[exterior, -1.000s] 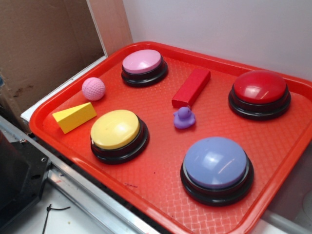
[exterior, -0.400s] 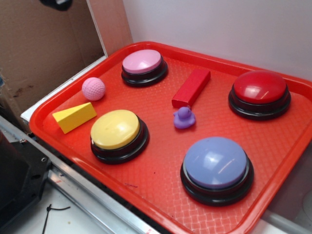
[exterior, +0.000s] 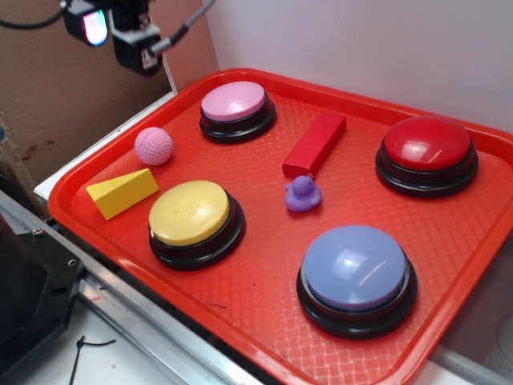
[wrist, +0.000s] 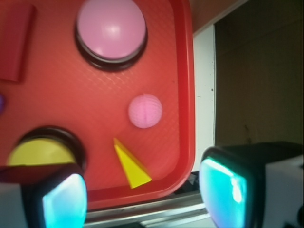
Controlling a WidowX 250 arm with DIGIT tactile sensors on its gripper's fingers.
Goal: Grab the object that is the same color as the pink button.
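Observation:
The small pink dimpled ball (exterior: 154, 146) (wrist: 145, 110) lies near the left rim of the red tray (exterior: 264, 265), between the pink button (exterior: 234, 102) (wrist: 111, 29) and a yellow wedge (exterior: 122, 192) (wrist: 130, 165). My gripper (exterior: 120, 30) (wrist: 142, 197) hangs high at the top left, above the cardboard and left of the tray. It is open, with nothing between its glowing teal pads (wrist: 223, 190). In the wrist view the ball sits well beyond the fingertips, slightly left of the middle of the gap.
On the tray also stand a yellow button (exterior: 192, 215), a lavender-blue button (exterior: 355, 269), a red button (exterior: 426, 144), a red block (exterior: 315, 142) and a purple duck (exterior: 302, 194). Cardboard (exterior: 64, 80) rises at the left; a white wall stands behind. A metal rail (exterior: 144, 321) runs along the tray's front.
The gripper has come into the exterior view at the top left, dropping down from above the frame. Everything on the tray stays where it was.

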